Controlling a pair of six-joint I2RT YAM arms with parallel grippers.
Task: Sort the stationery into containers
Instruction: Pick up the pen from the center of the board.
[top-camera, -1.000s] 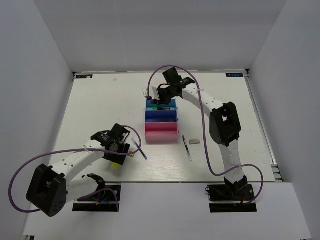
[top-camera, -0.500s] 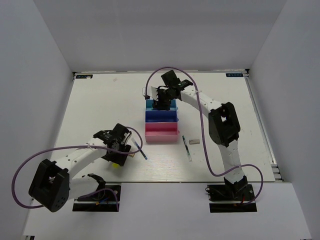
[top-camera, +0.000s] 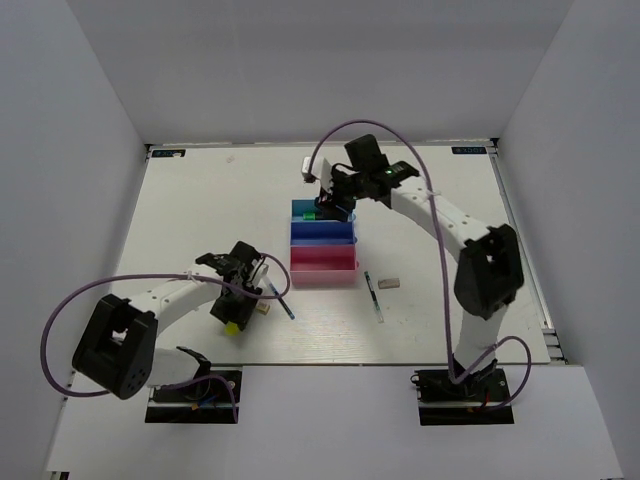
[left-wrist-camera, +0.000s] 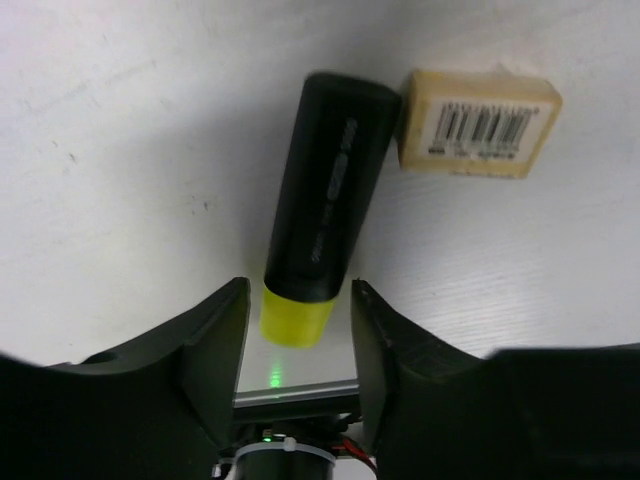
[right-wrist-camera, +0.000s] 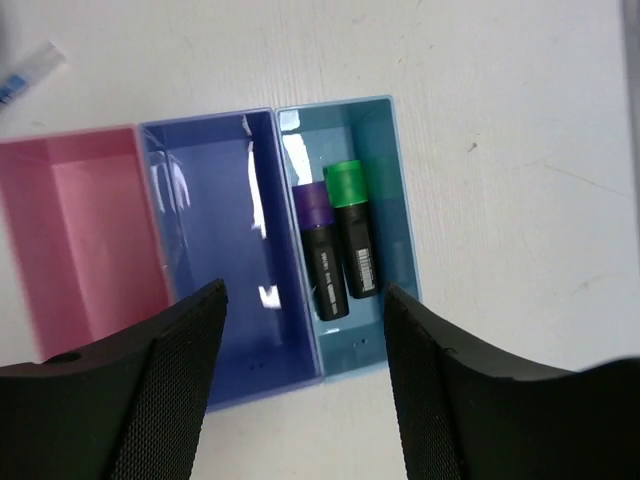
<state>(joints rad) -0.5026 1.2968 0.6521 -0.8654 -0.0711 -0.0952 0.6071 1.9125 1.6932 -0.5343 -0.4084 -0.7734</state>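
Observation:
The yellow highlighter (left-wrist-camera: 322, 205) with its black body lies on the table, its yellow end between the open fingers of my left gripper (left-wrist-camera: 297, 322). In the top view that gripper (top-camera: 237, 314) is over the highlighter (top-camera: 232, 326). A tan eraser (left-wrist-camera: 478, 124) touches the black end. My right gripper (right-wrist-camera: 303, 296) is open and empty above the teal tray (right-wrist-camera: 392, 140), which holds the purple-black marker (right-wrist-camera: 322, 250) and a green-black marker (right-wrist-camera: 355, 235). The blue tray (right-wrist-camera: 205, 250) and pink tray (right-wrist-camera: 80, 230) are empty. A blue pen (top-camera: 281, 299) lies right of the left gripper.
A dark-green pen (top-camera: 374, 297) and a grey eraser (top-camera: 390, 283) lie on the table right of the pink tray (top-camera: 322, 264). The three trays stand in a row at the table's middle, teal farthest. White walls enclose the table on three sides.
My right arm has swung to the right and its gripper has drawn back a little from over the teal tray. My left gripper has lowered slightly at the highlighter.

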